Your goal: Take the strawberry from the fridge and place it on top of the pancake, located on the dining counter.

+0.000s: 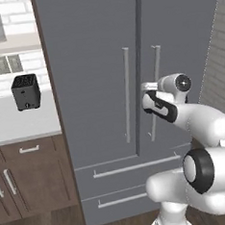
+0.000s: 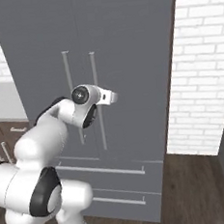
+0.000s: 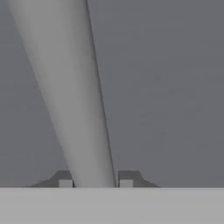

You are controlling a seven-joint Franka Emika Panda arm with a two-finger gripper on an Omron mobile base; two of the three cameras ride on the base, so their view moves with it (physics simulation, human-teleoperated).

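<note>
Claw (image 3: 95, 183): in the hand view its two dark tips stand on either side of a pale grey bar, one tip touching each flank of it; the claw is clenched on that bar.
Right door handle (image 3: 72, 94): the long silver bar caught between the tips; in the hand view it runs from the tips up and to the left, widening toward the top edge. In the left base view it is the bar (image 1: 155, 89) just right of the seam between the doors, and the hand meets it near mid-height.
Arm: in the left base view it rises from the lower right, bends at a dark-banded elbow and reaches forward to the fridge front; in the right base view the wrist end (image 2: 107, 97) sits at the right-hand bar of the pair.
Left door handle (image 1: 127, 94): a matching vertical silver bar just left of the seam, apart from the claw.
Fridge (image 1: 91, 68): tall, matte grey, the left upper door shut, the right one slightly ajar, directly ahead of the claw and touched by it at the handle alone.
Fridge drawers (image 1: 124, 173): two grey drawers under the doors, each with a horizontal silver bar, both shut, below the claw.
Strawberry: cannot tell where it lies; the fridge doors still hide the inside.
Worktop (image 1: 19, 122): white, left of the fridge, over dark brown cabinets, well apart from the claw.
Toaster (image 1: 25, 91): black, standing on that worktop by the white brick wall.
Brick wall (image 2: 201, 66): white, right of the fridge in the right base view.
</note>
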